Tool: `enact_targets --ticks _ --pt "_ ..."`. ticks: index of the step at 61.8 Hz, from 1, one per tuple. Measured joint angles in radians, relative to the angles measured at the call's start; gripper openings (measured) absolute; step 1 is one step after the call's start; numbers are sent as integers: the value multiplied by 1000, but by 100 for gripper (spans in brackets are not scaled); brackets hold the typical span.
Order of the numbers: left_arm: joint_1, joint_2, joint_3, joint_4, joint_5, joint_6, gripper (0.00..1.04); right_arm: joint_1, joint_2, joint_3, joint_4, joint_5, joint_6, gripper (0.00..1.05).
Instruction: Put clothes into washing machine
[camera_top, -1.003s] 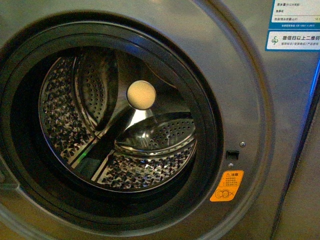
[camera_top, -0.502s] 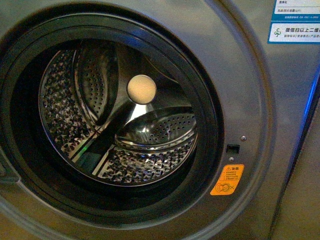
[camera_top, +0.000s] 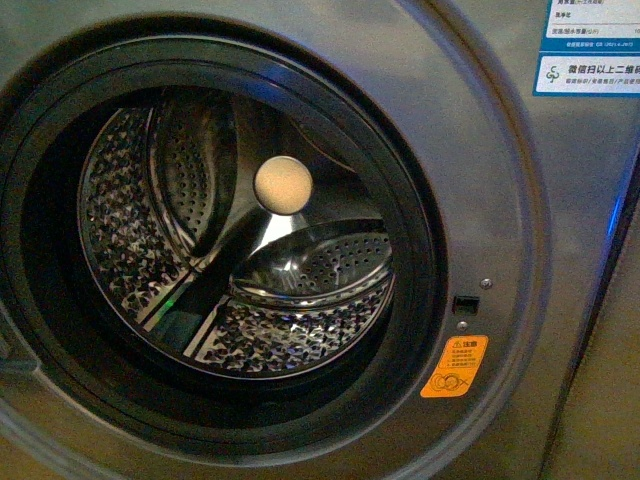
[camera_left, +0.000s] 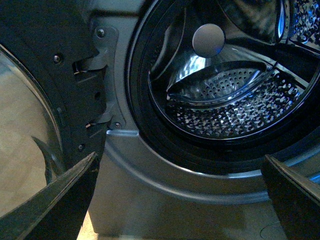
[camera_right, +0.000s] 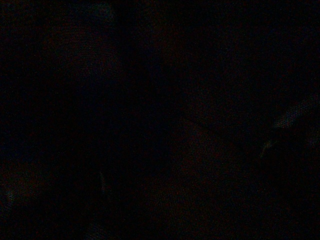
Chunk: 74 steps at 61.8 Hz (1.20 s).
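Washing machine (camera_top: 520, 250) marginally higher in front view

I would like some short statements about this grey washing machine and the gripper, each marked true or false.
1. The perforated shiny steel drum of the grey metallic washing machine holds a garment. False: none shows inside it.
2. The orange warning sticker sits lower right of the round dark-rimmed porthole, in the front view. True.
3. The machine's round glass door is shut. False: it stands swung open.
4. The left gripper is open and holds nothing. True.
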Motion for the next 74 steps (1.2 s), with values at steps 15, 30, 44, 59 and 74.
enact_targets --ticks 15,30,44,59,74 --pt "0 0 0 0 0 0 98 -1 35 23 40 -5 26 97" --pt "0 0 0 0 0 0 98 -1 61 29 69 -3 28 97" --pt "0 0 0 0 0 0 98 -1 55 2 137 -1 67 68" --pt "0 0 0 0 0 0 98 24 -38 -142 272 -64 120 25" --pt "0 0 0 0 0 0 98 18 -272 -327 373 -195 111 5"
